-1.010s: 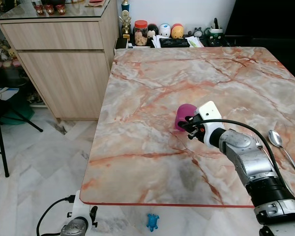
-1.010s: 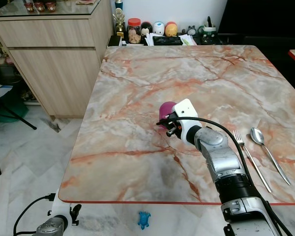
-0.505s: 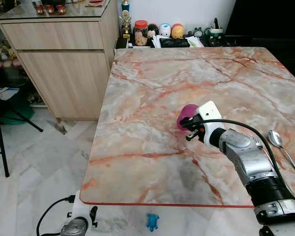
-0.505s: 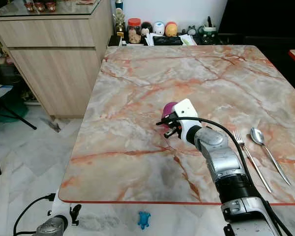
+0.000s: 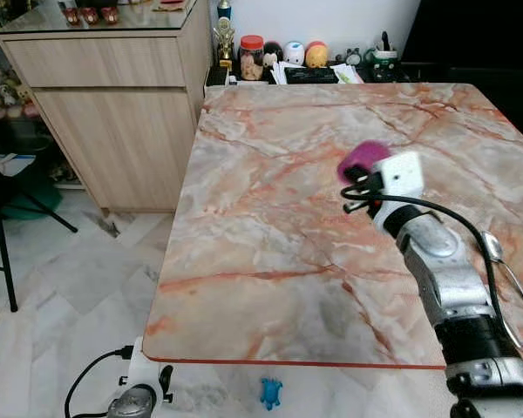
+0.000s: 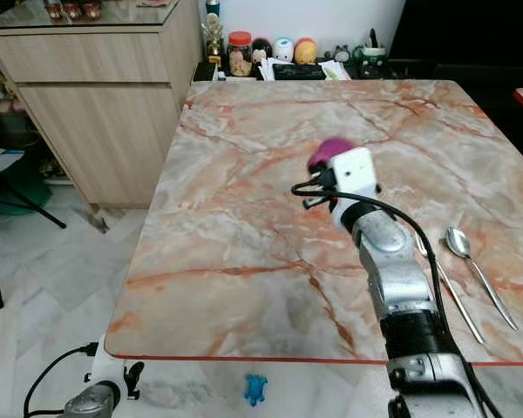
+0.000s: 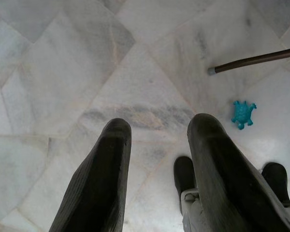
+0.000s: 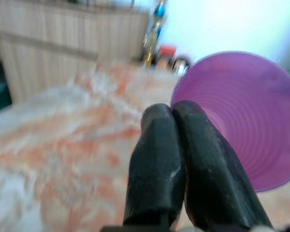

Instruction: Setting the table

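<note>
While the right pincer [image 5: 359,193] holds the purple cup [image 5: 361,158] above the middle of the tabletop [image 5: 270,157], its fingers [image 8: 176,164] are clamped on the rim. It looks light, thin and easily squashed, so a gentle rim pinch suits. The left pincer [image 7: 157,159] hangs spread apart over the floor.

Worktop [image 5: 270,218]: polished marble look, pink-grey with red veins, smooth, slight sheen. Cup [image 8: 241,116]: purple plastic, translucent, fine ribbing inside. Spoon [image 6: 465,247] and fork [image 6: 449,292]: shiny metal. Right arm [image 6: 392,270]: brushed silver metal, white plastic housing. Claw fingers [image 7: 104,183]: matt black, rubbery. Cabinet [image 5: 113,104]: light wood grain, matt, glass top. Floor [image 7: 87,72]: glossy pale marble tile.
</note>
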Available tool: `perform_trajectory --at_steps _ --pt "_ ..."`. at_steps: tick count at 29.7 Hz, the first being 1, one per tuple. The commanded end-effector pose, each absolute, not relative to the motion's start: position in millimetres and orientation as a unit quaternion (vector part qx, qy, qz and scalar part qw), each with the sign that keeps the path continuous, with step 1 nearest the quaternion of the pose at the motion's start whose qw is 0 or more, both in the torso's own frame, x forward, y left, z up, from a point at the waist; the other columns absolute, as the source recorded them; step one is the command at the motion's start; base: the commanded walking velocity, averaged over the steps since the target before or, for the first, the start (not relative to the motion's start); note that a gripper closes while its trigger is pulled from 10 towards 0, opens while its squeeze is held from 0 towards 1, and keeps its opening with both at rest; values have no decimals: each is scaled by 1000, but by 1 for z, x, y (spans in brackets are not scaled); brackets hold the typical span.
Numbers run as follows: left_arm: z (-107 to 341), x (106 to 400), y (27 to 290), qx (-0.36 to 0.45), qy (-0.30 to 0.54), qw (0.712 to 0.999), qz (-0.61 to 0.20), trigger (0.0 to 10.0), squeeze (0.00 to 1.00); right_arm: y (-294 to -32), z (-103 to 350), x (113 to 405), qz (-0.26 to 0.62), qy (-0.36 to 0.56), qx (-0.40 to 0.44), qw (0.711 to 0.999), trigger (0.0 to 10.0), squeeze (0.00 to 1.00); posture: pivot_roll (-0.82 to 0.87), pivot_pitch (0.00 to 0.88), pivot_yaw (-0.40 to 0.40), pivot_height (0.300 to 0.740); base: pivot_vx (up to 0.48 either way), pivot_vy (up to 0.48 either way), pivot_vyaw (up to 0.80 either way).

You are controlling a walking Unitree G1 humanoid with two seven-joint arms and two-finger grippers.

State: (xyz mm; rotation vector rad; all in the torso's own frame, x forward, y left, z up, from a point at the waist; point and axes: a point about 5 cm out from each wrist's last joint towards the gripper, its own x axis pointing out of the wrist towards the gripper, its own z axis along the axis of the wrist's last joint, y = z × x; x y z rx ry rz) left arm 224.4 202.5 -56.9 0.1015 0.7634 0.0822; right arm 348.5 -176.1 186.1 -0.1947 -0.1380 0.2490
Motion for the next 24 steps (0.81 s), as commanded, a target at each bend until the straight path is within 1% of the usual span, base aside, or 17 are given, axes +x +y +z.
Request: perform_trajectory --at_steps 1,4,6,9,11,15,21,24 --pt "-61 219 204 50 386 920 44 10000 0 -179 189 342 94 -100 -86 987 10000 0 -8 55 6 740 0 0 0" --pt "-61 218 203 49 385 921 44 10000 0 -183 185 331 60 -124 -72 988 10000 0 -7 54 1 740 0 0 0" --pt "-61 217 203 50 385 921 39 10000 0 -192 174 313 16 -143 -50 988 10000 0 2 49 -8 740 0 0 0" --pt "-62 215 206 51 386 920 41 10000 0 -200 165 295 -28 -157 -5 987 10000 0 -3 48 -8 740 0 0 0" --pt "-63 213 208 52 387 920 42 10000 0 -202 162 287 -40 -162 -7 986 10000 0 -3 48 -7 740 0 0 0" --pt "-63 212 208 54 387 920 42 10000 0 -200 166 284 -45 -177 9 983 10000 0 -9 40 -6 740 0 0 0" --pt "-63 213 207 56 384 921 38 10000 0 -191 175 292 -33 -191 2 981 10000 0 0 28 -16 740 0 0 0" --pt "-62 214 205 55 383 921 38 10000 0 -185 179 295 -16 -196 -10 980 10000 0 0 22 -17 740 0 -369 0"
